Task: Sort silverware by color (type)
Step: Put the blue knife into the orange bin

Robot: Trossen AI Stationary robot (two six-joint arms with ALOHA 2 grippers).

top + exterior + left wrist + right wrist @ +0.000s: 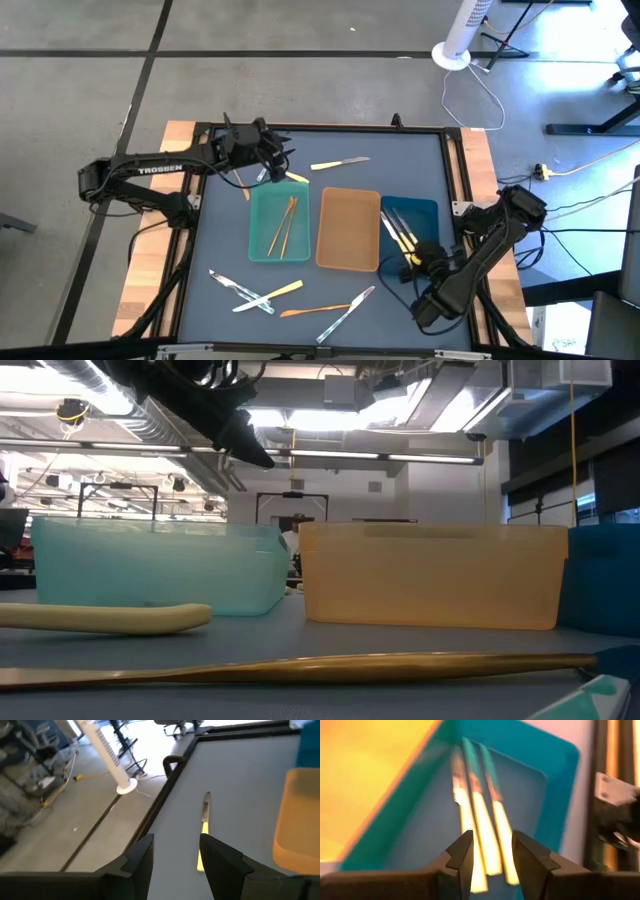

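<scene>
The silverware is spread over the table and trays. Two gold pieces (284,226) lie in the teal tray (262,245). Three yellow-handled pieces (482,820) lie side by side in the dark-blue tray (555,775). My right gripper (492,842) hovers open above their handles and touches none. A yellow-handled knife (204,820) lies flat on the mat at the far side, just beyond my open left gripper (175,845), which is held above the teal tray's far edge (278,160). Several more pieces (250,292) lie near the front edge.
The tan tray (348,230) stands between the teal and dark-blue trays. A gold piece (300,665) and a yellow handle (110,618) lie close to the front edge. A raised black frame (320,128) borders the mat. A white fan base (452,55) stands on the floor beyond.
</scene>
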